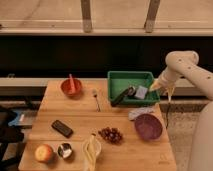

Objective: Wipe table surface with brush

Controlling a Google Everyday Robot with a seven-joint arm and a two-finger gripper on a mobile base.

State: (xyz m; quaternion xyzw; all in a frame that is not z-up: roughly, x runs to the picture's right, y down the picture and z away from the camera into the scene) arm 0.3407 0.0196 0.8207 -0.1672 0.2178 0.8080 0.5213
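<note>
The table surface (pixel 80 117) is a light tan plank top that fills the lower half of the camera view. The brush (pixel 123 96), a slim black stick with a greyish end, lies slanted in the green tray (pixel 116 80) at the back right, its lower end near the tray's front rim. My gripper (pixel 155 88) hangs from the white arm (pixel 182 64) at the tray's right rim, just right of the brush's upper end and of a small grey block (pixel 142 92). It does not touch the brush.
On the table are a red bowl (pixel 71 86), a thin silver utensil (pixel 96 99), a flat black device (pixel 62 128), grapes (pixel 111 134), a purple bowl (pixel 148 126), a white cloth (pixel 139 113), a banana (pixel 91 148), an apple (pixel 44 152) and a metal cup (pixel 64 150).
</note>
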